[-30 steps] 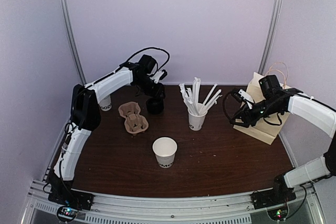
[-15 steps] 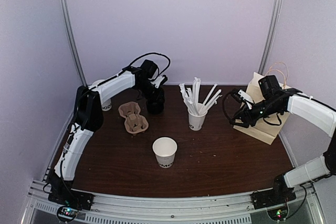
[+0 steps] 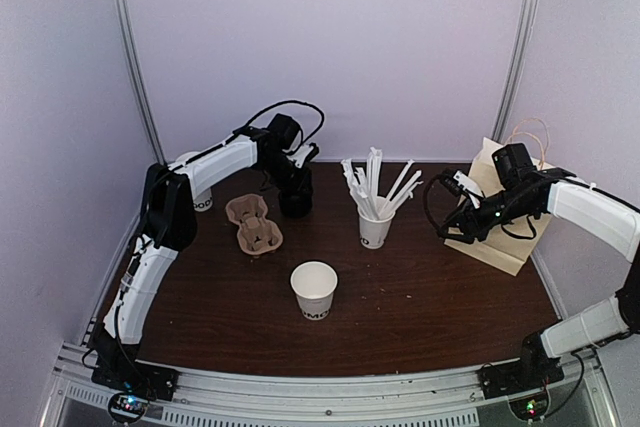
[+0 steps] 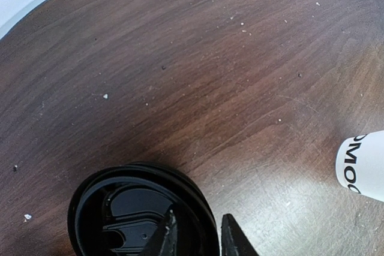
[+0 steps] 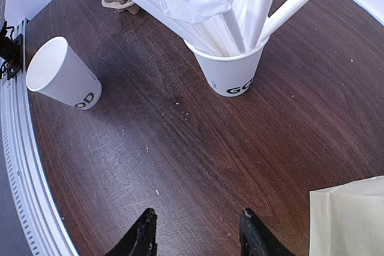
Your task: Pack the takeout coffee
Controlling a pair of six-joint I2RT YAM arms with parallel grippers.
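No cup with a black dome lid shows in any view. A lidless white cup [image 3: 314,289] with black lettering stands at the table's centre, also in the right wrist view [image 5: 63,76]. A stack of black lids [image 3: 295,203] sits at the back. My left gripper [image 3: 296,187] is down on it. In the left wrist view its fingers [image 4: 198,223] straddle the rim of the top lid [image 4: 120,208], one inside and one outside, closing on it. My right gripper [image 3: 450,209] hangs open and empty [image 5: 197,217] above the table by the paper bag.
A white cup of long straws [image 3: 375,225] stands mid-table [image 5: 228,70]. A brown pulp cup carrier [image 3: 254,224] lies left of the lids. Stacked lidless cups [image 3: 200,197] stand behind the left arm. A paper bag [image 3: 505,222] stands at the right.
My left gripper came down onto the black lid stack, then held still. The right arm has not moved.
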